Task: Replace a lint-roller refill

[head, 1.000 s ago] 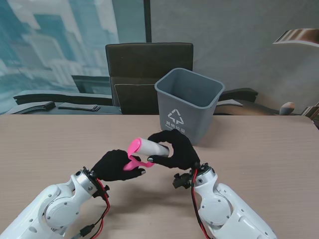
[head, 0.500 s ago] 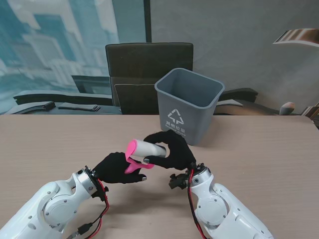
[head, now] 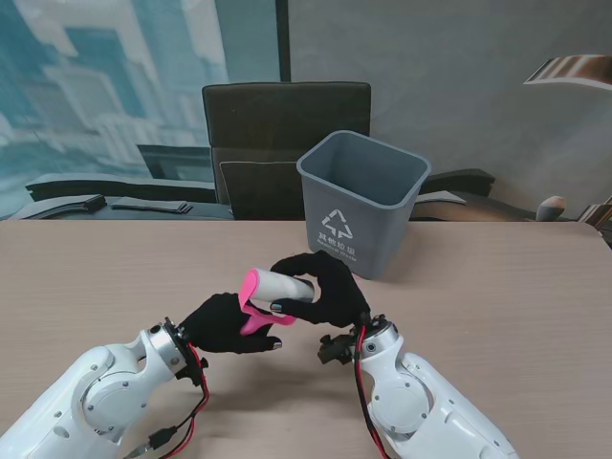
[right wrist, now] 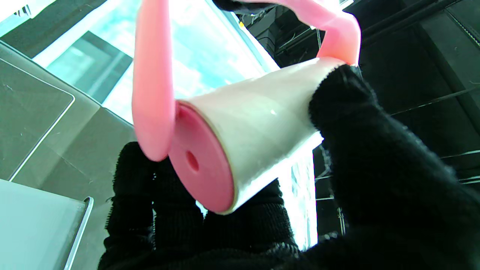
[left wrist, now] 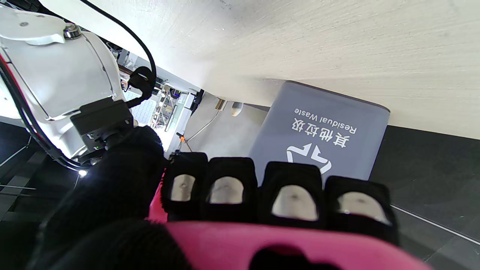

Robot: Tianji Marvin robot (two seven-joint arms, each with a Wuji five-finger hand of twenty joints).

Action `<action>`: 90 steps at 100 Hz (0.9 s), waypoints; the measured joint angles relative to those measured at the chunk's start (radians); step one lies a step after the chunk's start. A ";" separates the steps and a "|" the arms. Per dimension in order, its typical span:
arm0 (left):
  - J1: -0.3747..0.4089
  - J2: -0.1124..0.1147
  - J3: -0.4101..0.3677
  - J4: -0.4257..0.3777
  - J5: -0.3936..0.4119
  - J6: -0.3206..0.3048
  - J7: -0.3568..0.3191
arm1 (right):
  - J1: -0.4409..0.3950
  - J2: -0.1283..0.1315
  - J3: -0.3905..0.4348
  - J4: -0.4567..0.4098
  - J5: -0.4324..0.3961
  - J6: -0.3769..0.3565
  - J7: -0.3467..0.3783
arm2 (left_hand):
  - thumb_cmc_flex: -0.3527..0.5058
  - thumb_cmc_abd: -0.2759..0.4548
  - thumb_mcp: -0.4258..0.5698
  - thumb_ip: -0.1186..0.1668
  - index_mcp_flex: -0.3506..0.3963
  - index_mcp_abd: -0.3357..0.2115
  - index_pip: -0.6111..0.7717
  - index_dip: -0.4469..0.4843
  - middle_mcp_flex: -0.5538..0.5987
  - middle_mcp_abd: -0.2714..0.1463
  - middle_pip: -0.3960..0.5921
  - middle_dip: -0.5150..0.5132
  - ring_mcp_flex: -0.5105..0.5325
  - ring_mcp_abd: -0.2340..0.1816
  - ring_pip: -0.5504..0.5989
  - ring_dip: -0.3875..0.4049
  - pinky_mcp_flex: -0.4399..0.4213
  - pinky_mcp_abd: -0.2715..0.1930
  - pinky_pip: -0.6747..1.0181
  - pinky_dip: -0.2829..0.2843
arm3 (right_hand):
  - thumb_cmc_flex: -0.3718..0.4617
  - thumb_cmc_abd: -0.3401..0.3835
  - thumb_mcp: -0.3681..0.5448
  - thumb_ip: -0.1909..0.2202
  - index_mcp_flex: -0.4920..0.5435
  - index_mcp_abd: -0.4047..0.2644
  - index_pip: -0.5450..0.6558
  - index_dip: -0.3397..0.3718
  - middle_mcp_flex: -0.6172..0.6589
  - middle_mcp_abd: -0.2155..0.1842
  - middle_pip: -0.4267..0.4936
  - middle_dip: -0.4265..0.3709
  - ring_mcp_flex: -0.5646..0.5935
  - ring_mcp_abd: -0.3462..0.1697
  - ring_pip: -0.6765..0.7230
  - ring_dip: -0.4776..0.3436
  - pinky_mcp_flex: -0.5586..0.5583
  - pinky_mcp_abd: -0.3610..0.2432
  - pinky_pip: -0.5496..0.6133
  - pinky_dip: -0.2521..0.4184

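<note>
A pink lint roller is held between both black-gloved hands above the middle of the table. My left hand (head: 227, 322) is shut on its pink handle (head: 256, 319), which also shows as a broad pink band (left wrist: 285, 243) under my fingertips (left wrist: 294, 197). My right hand (head: 323, 289) is shut on the white refill roll (head: 282, 285), thumb on one side and fingers on the other. In the right wrist view the white refill roll (right wrist: 258, 123) shows its pink end cap (right wrist: 198, 168), with the pink frame arm (right wrist: 152, 82) beside the cap.
A grey waste bin (head: 361, 199) stands on the table just beyond my right hand; its labelled wall (left wrist: 318, 131) shows in part of the left wrist view. A dark chair (head: 285, 143) sits behind the table. The wooden table top (head: 497, 306) stretches to both sides.
My right hand with the roller has shifted slightly to the left and a little nearer to me. The grips look the same.
</note>
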 measured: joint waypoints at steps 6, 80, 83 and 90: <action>-0.001 0.000 0.001 0.001 -0.002 0.000 -0.002 | 0.001 -0.001 -0.002 0.001 0.002 0.000 0.000 | 0.000 0.000 0.000 0.000 0.000 0.000 0.000 0.000 0.000 0.000 0.000 0.000 0.000 0.000 0.000 0.000 0.000 0.000 0.000 0.000 | 0.000 0.000 0.000 0.000 0.000 0.000 0.000 0.000 0.000 0.000 -0.001 0.000 0.000 0.000 0.000 0.000 0.000 0.000 0.000 0.000; 0.023 -0.003 -0.012 -0.012 -0.007 0.014 0.017 | 0.010 0.000 -0.007 0.012 0.007 0.012 0.032 | 0.000 0.000 0.000 0.000 0.000 0.001 0.000 0.000 0.000 0.003 0.000 0.000 -0.001 0.001 0.000 0.000 0.000 0.001 0.000 0.001 | -0.004 0.000 0.000 -0.022 0.003 0.000 0.001 0.000 0.002 0.000 -0.004 -0.002 0.000 0.000 0.000 0.000 0.000 0.000 0.000 0.000; 0.024 -0.003 -0.012 -0.012 -0.010 0.015 0.017 | 0.010 0.000 -0.007 0.012 0.008 0.012 0.034 | 0.000 0.000 0.000 0.000 0.000 0.001 0.000 0.000 0.000 0.003 0.000 0.000 -0.001 0.001 0.000 0.000 0.000 0.001 0.000 0.001 | -0.004 0.000 0.000 -0.025 0.003 0.000 0.001 0.000 0.002 0.000 -0.004 -0.002 0.000 0.000 0.000 0.000 0.000 0.000 0.000 0.000; 0.026 -0.003 -0.012 -0.012 -0.023 0.017 0.015 | 0.011 0.001 -0.007 0.012 0.010 0.012 0.038 | 0.000 0.000 0.000 0.000 0.000 0.001 0.000 0.000 0.000 0.003 0.000 0.000 -0.001 0.001 0.000 0.000 0.000 0.001 0.000 0.001 | -0.004 0.000 0.000 -0.025 0.003 0.000 0.001 0.000 0.002 0.000 -0.004 -0.002 0.000 0.000 0.000 0.000 0.000 0.000 0.000 0.000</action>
